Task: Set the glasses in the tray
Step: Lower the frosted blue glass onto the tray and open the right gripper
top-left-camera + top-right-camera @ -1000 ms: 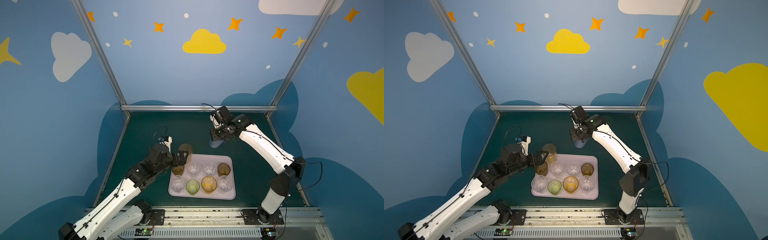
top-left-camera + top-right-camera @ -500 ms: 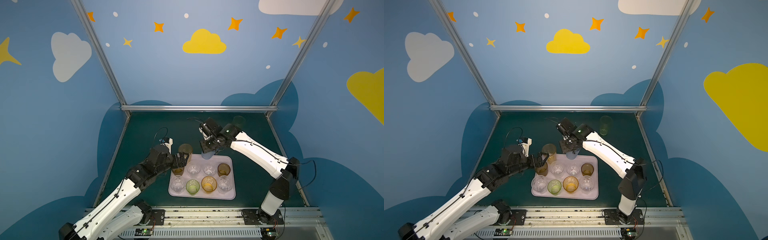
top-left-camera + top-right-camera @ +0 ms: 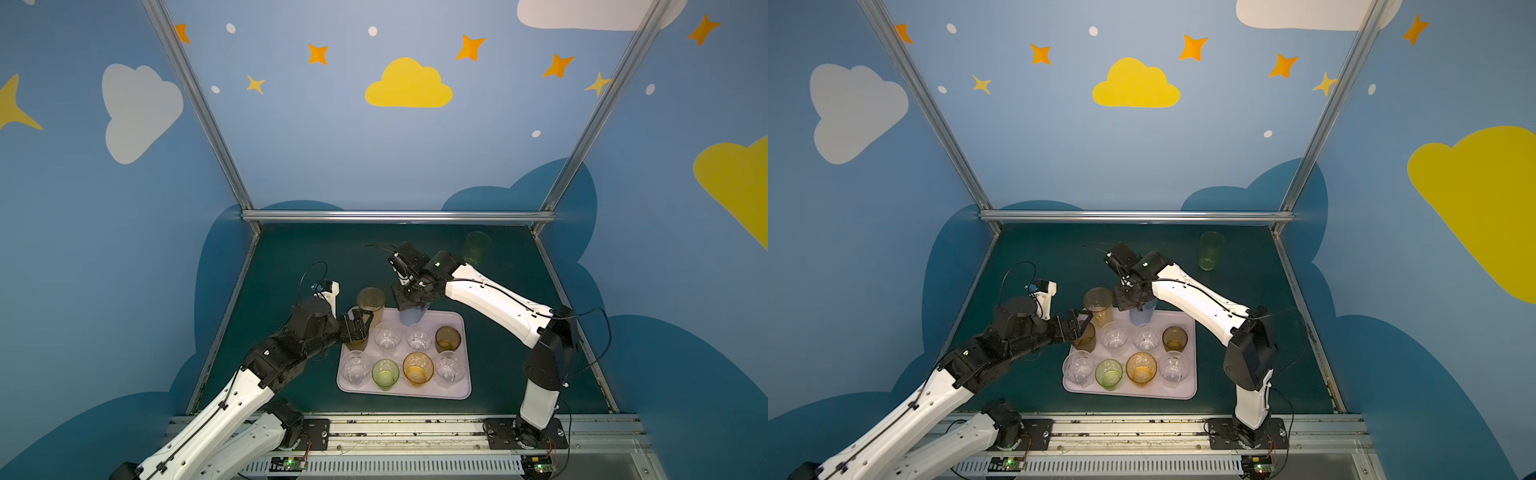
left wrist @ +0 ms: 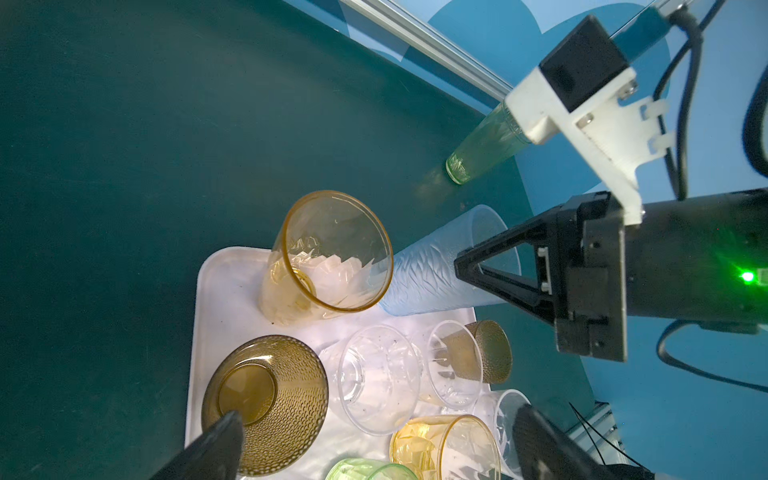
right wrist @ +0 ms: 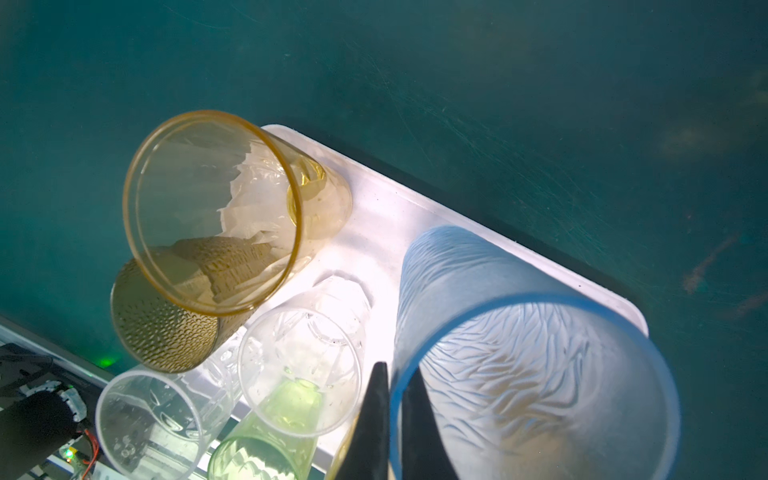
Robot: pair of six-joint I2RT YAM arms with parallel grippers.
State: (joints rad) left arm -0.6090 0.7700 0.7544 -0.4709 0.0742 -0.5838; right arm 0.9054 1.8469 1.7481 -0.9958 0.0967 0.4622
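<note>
1. Tray (image 3: 452, 319): pale lilac, flat on the dark green tabletop (image 3: 291, 266), between my two arms
2. Front row in the tray, all upright: front-left clear glass (image 3: 355, 370), green glass (image 3: 385, 374), amber glass (image 3: 417, 369), front-right clear glass (image 3: 449, 370)
3. Row behind, upright: left brown glass (image 4: 274, 395) with a dimpled wall, mid-left clear glass (image 3: 386, 338), mid-right clear glass (image 3: 419, 337), right brown glass (image 3: 448, 338)
4. Tall yellow tumbler (image 3: 370, 303): upright in the tray's back left corner, nothing gripping it
5. Tall pale blue tumbler (image 5: 519, 353): at the tray's back edge, just beside the yellow one. I cannot tell whether its base touches the tray
6. Right gripper (image 5: 397, 374): pinched on the blue tumbler's rim, one finger inside and one outside
7. Tall green tumbler (image 3: 477, 249): upright on the tabletop at the back right, well apart from the tray
8. Left gripper (image 3: 362, 327): jaws spread wide and holding nothing, at the tray's left edge over the left brown glass
</note>
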